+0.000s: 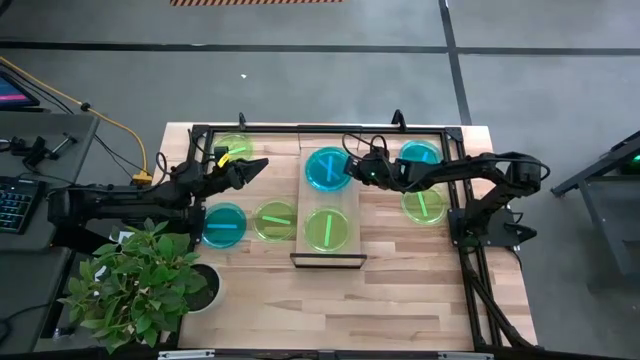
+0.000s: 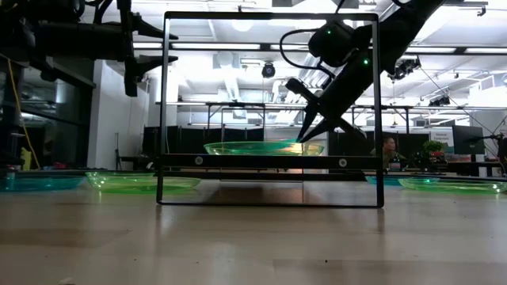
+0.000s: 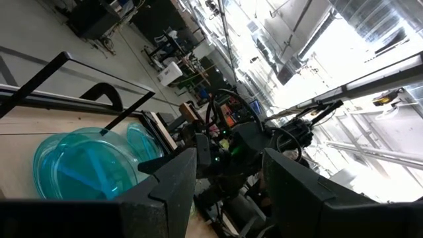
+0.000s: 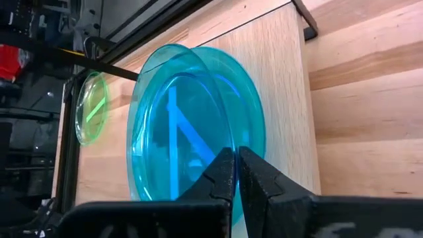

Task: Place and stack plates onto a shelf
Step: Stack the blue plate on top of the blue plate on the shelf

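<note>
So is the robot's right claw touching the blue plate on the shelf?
Touching. The right wrist view shows the right gripper with its jaws shut on the rim of the blue plate over the shelf.

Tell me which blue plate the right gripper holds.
The blue plate on the shelf, at its far end; right gripper pinches its rim. Other blue plates lie on the table.

Light-wood shelf on the butcher-block table, carrying cyan plates just before the closed right jaws and a green plate farther off. On the table: more plates, potted plant.
</note>
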Robot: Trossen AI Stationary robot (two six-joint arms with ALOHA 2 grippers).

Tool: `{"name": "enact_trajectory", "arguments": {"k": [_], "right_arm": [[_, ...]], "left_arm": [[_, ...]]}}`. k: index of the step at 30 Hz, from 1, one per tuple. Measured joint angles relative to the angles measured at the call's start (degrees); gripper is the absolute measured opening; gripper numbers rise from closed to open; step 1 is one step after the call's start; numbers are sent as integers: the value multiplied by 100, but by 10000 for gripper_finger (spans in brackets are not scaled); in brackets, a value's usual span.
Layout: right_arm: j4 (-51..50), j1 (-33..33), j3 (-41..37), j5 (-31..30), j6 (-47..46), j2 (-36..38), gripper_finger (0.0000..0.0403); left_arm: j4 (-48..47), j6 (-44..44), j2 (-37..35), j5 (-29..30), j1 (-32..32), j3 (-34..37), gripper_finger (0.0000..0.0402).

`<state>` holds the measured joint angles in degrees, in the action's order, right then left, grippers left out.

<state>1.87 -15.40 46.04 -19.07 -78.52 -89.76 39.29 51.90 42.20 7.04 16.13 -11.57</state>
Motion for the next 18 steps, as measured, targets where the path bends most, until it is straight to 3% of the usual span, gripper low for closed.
{"name": "enact_trajectory", "arguments": {"k": [10, 18], "right_arm": [[4, 0, 0, 29, 37, 0, 6], [7, 0, 0, 46, 52, 2, 74]], "left_arm": [[-1, 0, 0, 1, -1, 0, 165], [0, -2, 1, 1, 0, 0, 165]]}}
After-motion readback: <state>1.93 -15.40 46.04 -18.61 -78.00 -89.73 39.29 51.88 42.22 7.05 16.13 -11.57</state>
